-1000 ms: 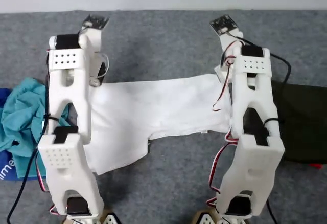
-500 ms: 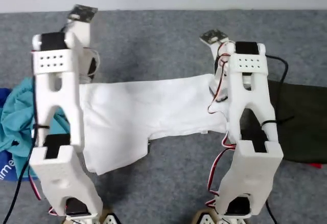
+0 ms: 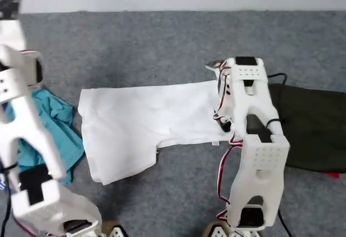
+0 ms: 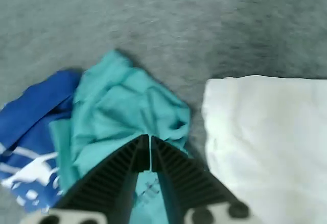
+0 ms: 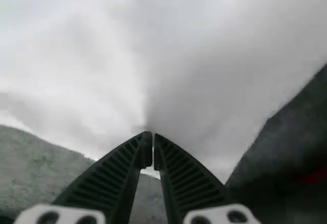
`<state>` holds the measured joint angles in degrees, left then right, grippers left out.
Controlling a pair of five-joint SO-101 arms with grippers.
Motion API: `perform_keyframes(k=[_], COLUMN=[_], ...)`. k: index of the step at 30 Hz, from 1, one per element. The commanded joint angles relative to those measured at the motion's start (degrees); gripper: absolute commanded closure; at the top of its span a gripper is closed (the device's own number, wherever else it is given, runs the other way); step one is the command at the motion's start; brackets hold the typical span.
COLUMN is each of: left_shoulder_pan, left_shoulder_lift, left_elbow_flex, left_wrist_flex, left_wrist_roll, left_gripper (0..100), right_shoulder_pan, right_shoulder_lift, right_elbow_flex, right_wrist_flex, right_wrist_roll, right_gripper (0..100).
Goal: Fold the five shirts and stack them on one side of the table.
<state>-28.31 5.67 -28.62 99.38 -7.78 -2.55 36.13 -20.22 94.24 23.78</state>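
The white shirt [image 3: 146,120] lies spread flat in the middle of the grey table [image 3: 162,42], with one sleeve reaching toward the near side by the arms' bases. A crumpled teal shirt [image 3: 54,120] sits just beside its left edge. In the left wrist view a blue shirt [image 4: 36,111] with white print lies against the teal one, on the side away from the white cloth. A dark shirt [image 3: 311,129] is laid out flat along the white shirt's right edge. The right arm [image 3: 251,134], with red and white wires [image 3: 223,166] hanging at its side, stands over the white shirt's right end and the strip of table between white and dark cloth. The right gripper [image 5: 153,137] has its jaws pressed together with only a thin slit between them, the tips down at the white shirt's surface. A crease runs away from the tips, but whether any cloth is caught between them cannot be made out. The left arm [image 3: 27,139] is raised at the far left edge of the table. The left gripper [image 4: 150,141] hangs above the teal shirt with its jaws closed and nothing held between them.
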Motion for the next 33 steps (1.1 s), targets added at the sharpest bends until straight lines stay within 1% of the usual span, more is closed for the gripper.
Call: perform_keyframes(k=[1, 3, 7, 13, 15, 17, 19, 21, 26, 31, 33], left_shoulder_pan=[-3.69, -6.07, -11.43, -17.23, -18.55, -19.6, -20.13, -20.22, -20.04, -20.22, -20.22], left_shoulder_lift=[-6.95, -10.02, -14.33, -13.8, -13.8, -13.8, -13.8, -13.8, -13.8, -13.8, -13.8], left_elbow_flex=[2.42, 4.79, 9.89, 16.66, 17.45, 17.54, 17.54, 17.54, 17.54, 17.54, 17.54], left_wrist_flex=[1.23, 1.23, 1.05, 1.05, 0.97, 0.97, 0.97, 0.97, 0.79, 0.26, 0.18], left_wrist_roll=[0.44, 0.35, 0.0, -1.41, -1.58, -1.58, -1.67, -1.67, -1.67, -3.08, -3.52], left_gripper=[98, 98, 98, 98, 98, 98, 98, 98, 98, 98, 98], right_shoulder_pan=[-0.84, -1.01, -5.67, -18.59, -23.69, -29.05, -34.33, -39.87, -52.26, -61.85, -64.4], right_shoulder_lift=[-9.71, -14.29, -20.97, -21.93, -21.93, -21.67, -20.44, -18.51, -12.88, -9.45, -8.13], right_elbow_flex=[-0.79, -0.79, -0.53, -0.44, -0.44, -0.44, -0.44, -0.44, -0.53, -0.53, -0.53], right_wrist_flex=[2.24, 3.12, 5.23, 6.99, 6.81, 6.81, 6.81, 6.81, 2.42, -1.45, -3.3], right_wrist_roll=[-0.18, 0.88, 3.08, 5.01, 5.01, 4.92, 4.66, 4.57, 4.66, 4.57, 4.57], right_gripper=[98.9, 98.8, 98.7, 97.9, 93.9, 87.1, 80.7, 77.1, 77.0, 76.9, 76.9])
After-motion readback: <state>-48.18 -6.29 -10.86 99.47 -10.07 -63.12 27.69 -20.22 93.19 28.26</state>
